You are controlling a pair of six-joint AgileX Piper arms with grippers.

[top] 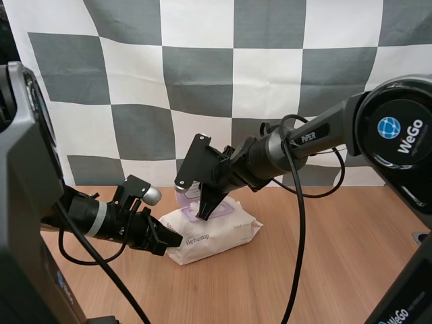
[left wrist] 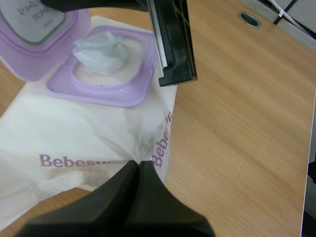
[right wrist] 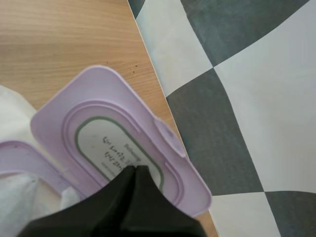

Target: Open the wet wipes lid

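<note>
A white pack of wet wipes (top: 214, 233) lies on the wooden table, and its lilac lid (top: 185, 196) is flipped open and stands up at the pack's far left. My left gripper (top: 173, 240) is shut on the pack's left end; the wrapper (left wrist: 94, 138) puckers at the tips (left wrist: 138, 164). A white wipe (left wrist: 101, 49) bulges from the lilac opening frame (left wrist: 111, 94). My right gripper (top: 205, 209) hangs over that frame, shut, holding nothing. Its joined tips (right wrist: 134, 170) rest by the inner face of the open lid (right wrist: 118, 143). One of its fingers (left wrist: 173, 44) shows beside the frame.
Bare wooden tabletop (top: 324, 270) stretches to the right of the pack and in front of it. A round cable hole (left wrist: 249, 19) sits in the table farther right. The backdrop's foot runs close behind the open lid.
</note>
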